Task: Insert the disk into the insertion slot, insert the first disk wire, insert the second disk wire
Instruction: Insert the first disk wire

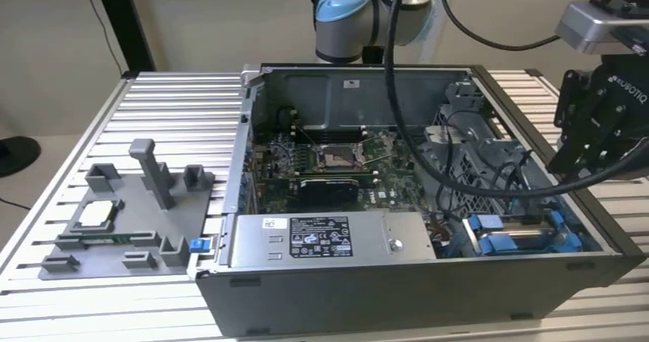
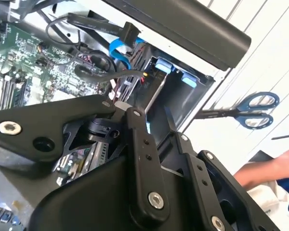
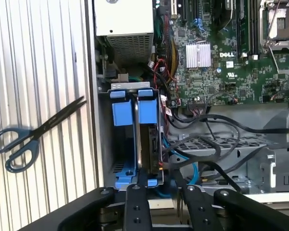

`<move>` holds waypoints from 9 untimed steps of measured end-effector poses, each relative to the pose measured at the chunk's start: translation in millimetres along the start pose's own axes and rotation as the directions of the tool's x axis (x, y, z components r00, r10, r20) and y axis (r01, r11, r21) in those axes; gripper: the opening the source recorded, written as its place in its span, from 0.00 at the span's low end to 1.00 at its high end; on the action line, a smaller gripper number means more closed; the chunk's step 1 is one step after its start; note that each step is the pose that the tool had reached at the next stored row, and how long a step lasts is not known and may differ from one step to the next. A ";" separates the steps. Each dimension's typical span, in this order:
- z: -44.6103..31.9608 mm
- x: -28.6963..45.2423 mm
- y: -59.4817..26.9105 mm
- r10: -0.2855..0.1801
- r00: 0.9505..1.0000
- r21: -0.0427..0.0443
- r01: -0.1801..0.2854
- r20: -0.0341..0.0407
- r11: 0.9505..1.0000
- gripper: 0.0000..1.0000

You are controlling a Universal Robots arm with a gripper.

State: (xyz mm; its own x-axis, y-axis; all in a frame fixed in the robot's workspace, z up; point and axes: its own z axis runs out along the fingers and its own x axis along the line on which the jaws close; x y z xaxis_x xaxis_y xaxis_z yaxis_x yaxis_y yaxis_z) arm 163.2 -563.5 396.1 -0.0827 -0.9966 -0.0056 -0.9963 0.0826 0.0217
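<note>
First wrist view looked down past the gripper [image 3: 156,179] into the open computer case [image 3: 92,72]. The disk [image 3: 138,139] was in the insertion slot [image 3: 116,151], in the corner of the case next to the grey power box [image 3: 125,19]. It seemed to stand on its thin side, so it looked like a narrow silver strip with blue plastic at each end.

Its long way ran straight out from the gripper toward the power box. The near end was right by the gripper and the far end was by the box. So the disk lay dead ahead of the gripper, lined up with it and not off to one side.

The gripper was open and not holding the disk, but I could not tell if it was all the way wide. I also could not tell if the disk was pushed all the way in.

Black wires [image 3: 216,142] lay loose over the holey metal cage [image 3: 221,159] beside the slot. In the second wrist view a black plug [image 2: 127,32] hung free near the slot. Blue scissors [image 3: 14,144] lay outside the case on the ribbed table [image 3: 48,57].
</note>
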 end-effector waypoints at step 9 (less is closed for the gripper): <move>-1.3 -7.4 -28.5 0.000 1.000 -0.002 0.000 -0.004 1.000 1.00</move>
State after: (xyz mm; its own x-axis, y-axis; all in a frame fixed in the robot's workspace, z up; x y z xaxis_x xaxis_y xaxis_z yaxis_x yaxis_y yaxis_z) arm 192.2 -558.5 396.9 -0.0830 -0.9965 -0.0015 -0.9963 0.0830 0.0234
